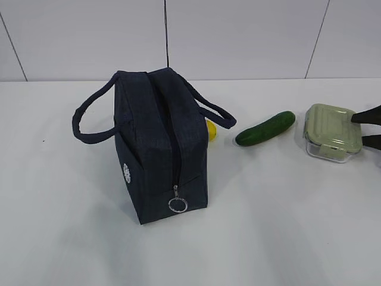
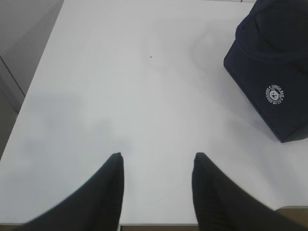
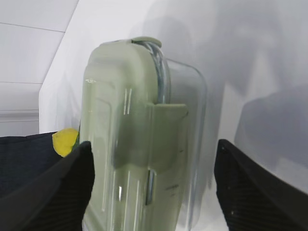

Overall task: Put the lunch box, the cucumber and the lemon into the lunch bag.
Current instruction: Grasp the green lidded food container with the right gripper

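Note:
The dark navy lunch bag (image 1: 161,143) stands left of centre, its silver ring pull (image 1: 177,205) hanging at the near end of the top zipper. Behind its right side peeks the yellow lemon (image 1: 211,130). The dark green cucumber (image 1: 266,128) lies to the right of it. Further right sits the lunch box (image 1: 332,131), clear glass with a sage-green lid. My right gripper (image 3: 154,144) is open, its fingers straddling the lunch box (image 3: 139,144) with a gap on the glass side. My left gripper (image 2: 158,155) hangs open above bare table, left of the bag (image 2: 269,67).
The white table (image 1: 280,226) meets a pale panelled wall at the back. The bag's two loop handles (image 1: 89,122) spread out to the left and right. The table's left edge (image 2: 43,62) shows in the left wrist view.

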### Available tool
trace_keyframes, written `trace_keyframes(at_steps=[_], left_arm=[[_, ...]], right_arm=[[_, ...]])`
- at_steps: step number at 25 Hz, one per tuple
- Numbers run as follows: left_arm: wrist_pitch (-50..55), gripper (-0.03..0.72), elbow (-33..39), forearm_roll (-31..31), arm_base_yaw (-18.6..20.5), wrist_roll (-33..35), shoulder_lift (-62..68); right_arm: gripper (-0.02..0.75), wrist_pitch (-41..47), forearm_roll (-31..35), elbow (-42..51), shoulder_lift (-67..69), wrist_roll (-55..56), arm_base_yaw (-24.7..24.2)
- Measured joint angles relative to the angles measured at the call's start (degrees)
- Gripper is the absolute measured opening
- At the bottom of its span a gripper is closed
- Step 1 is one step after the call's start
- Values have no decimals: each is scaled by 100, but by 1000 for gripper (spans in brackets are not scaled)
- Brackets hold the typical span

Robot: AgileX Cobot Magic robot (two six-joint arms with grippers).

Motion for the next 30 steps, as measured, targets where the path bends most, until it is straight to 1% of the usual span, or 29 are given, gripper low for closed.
trace_keyframes(at_steps=[10, 15, 23, 30], left_arm=[[35, 340, 0, 0, 0, 0, 0], [-180, 340, 0, 0, 0, 2, 0], [-295, 339, 0, 0, 0, 2, 0], [-295, 339, 0, -21, 0, 2, 0]], right_arm=[[580, 0, -12, 0, -68, -6, 50], [580, 0, -12, 0, -68, -6, 50], [580, -10, -34, 0, -68, -6, 298], [580, -1, -63, 0, -68, -6, 320]])
